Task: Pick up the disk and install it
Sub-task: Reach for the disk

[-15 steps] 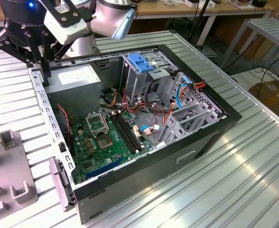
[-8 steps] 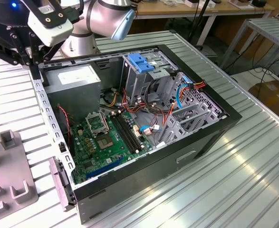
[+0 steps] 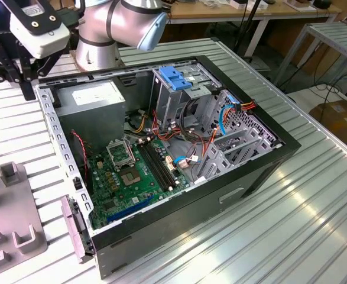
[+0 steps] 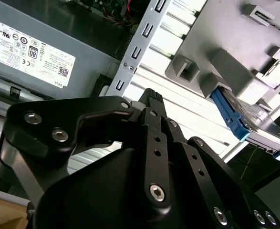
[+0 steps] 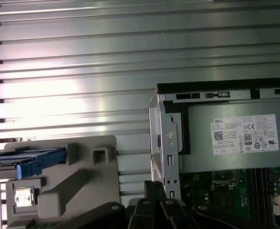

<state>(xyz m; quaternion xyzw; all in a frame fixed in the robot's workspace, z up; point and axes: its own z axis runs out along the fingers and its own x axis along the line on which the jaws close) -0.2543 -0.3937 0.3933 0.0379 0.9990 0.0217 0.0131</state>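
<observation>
While claw [image 4: 150, 96], pressed together, hangs empty at computer case [image 3: 250, 177] corner: disk [image 5: 35, 161] in grey holder [image 3: 19, 236], exterior view's lower left; best approached square to rail.

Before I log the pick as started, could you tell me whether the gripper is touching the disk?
Apart. In the first wrist view the gripper hangs by the computer case, with a clear gap to the disk in the grey holder.
</observation>
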